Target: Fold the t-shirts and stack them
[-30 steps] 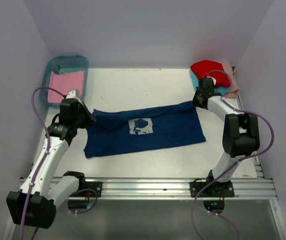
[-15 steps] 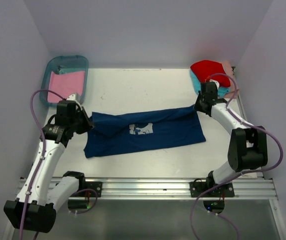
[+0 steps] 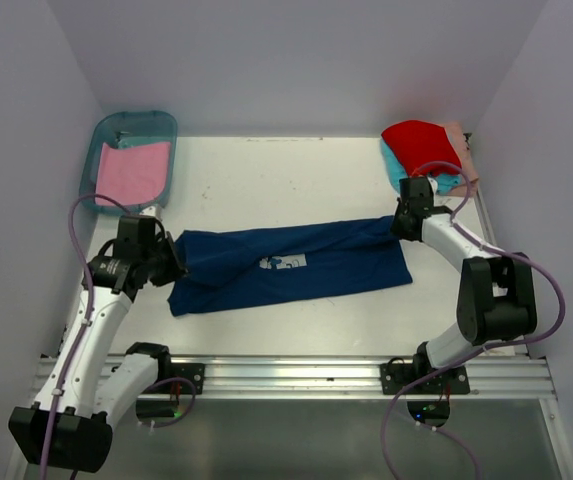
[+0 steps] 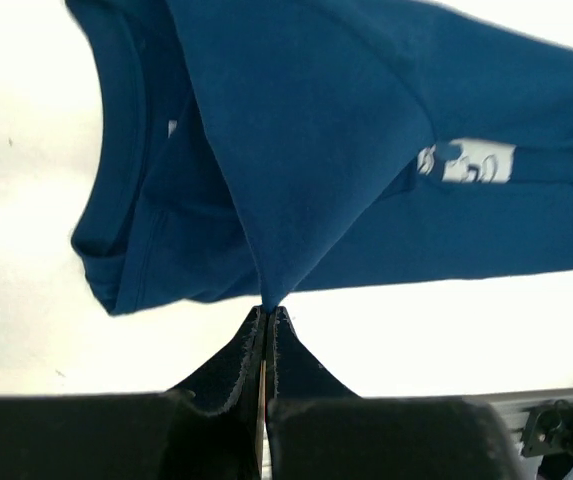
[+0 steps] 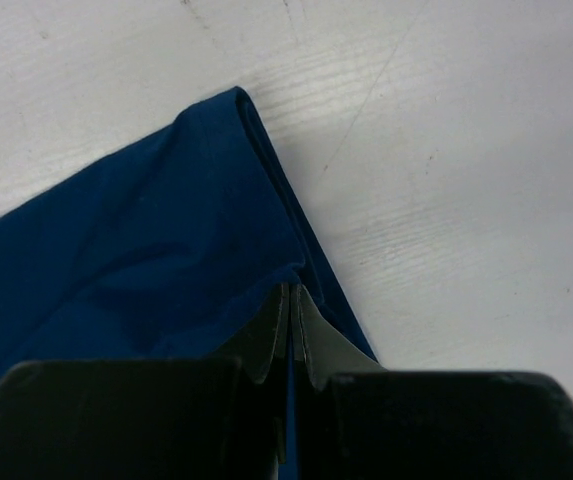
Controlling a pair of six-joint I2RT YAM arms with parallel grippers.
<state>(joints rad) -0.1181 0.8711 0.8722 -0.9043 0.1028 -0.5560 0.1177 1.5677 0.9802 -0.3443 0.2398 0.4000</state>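
A navy blue t-shirt (image 3: pixel 296 265) lies across the middle of the table, its far long edge lifted and folded toward the near side, so only a strip of its pale print (image 3: pixel 284 262) shows. My left gripper (image 3: pixel 173 262) is shut on the shirt's left end; in the left wrist view the cloth (image 4: pixel 326 170) hangs pinched at the gripper (image 4: pixel 268 308). My right gripper (image 3: pixel 398 226) is shut on the shirt's right end, and its wrist view has the gripper (image 5: pixel 292 290) pinching the navy cloth (image 5: pixel 156 260). Red (image 3: pixel 416 140), teal (image 3: pixel 396 172) and peach (image 3: pixel 458 140) t-shirts lie piled at the far right. A pink t-shirt (image 3: pixel 131 170) lies in the bin.
A teal translucent bin (image 3: pixel 106 130) stands at the far left corner. White walls close in the table on three sides. A metal rail (image 3: pixel 296 375) with both arm bases runs along the near edge.
Both grippers have moved toward the near side with the shirt's far edge, folding it over. The print is now mostly covered.
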